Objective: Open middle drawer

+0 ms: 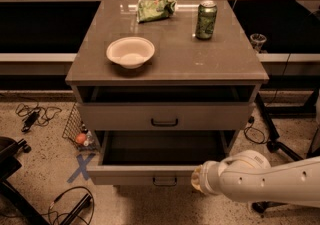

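Observation:
The cabinet [167, 64] holds stacked grey-brown drawers with small black centre handles. The upper drawer [164, 117] is pushed in. Below it, the middle drawer [135, 175] stands pulled out toward me, its dark inside showing and its handle [165, 181] on the low front panel. My white arm comes in from the lower right. Its gripper [197, 179] end sits at the drawer's front panel, just right of the handle, and the wrist hides it.
On the cabinet top are a white bowl [130, 52], a green can [206, 19] and a green chip bag [156, 7]. Cables [35, 115], a wire basket [79, 130] and a blue tape X [81, 167] lie on the floor at left. A stand base [275, 144] is at right.

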You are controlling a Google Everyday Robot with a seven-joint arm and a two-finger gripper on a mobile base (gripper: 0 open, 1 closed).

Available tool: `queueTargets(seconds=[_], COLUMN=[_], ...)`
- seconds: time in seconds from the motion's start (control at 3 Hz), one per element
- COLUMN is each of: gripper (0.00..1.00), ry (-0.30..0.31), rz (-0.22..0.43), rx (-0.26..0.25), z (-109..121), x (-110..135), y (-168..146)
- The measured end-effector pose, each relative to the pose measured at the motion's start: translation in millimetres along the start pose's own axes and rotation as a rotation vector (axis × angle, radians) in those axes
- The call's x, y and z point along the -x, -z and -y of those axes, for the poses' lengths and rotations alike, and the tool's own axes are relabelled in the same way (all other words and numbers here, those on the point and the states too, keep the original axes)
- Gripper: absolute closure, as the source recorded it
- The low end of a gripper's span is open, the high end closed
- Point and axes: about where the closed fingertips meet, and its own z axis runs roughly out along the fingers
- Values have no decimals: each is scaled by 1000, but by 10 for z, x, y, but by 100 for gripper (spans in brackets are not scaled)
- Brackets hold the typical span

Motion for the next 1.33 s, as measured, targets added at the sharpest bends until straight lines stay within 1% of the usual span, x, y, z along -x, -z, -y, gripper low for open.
queueTargets(seconds=[0.33,0.67,1.0,1.33], gripper=[14,0,0,0], ry=[1,1,21,15], rz=[0,-2,1,-10], rx=[0,-1,22,65], z=[2,35,120,95], x=[2,-2,59,45], y=[1,-27,-299,-593])
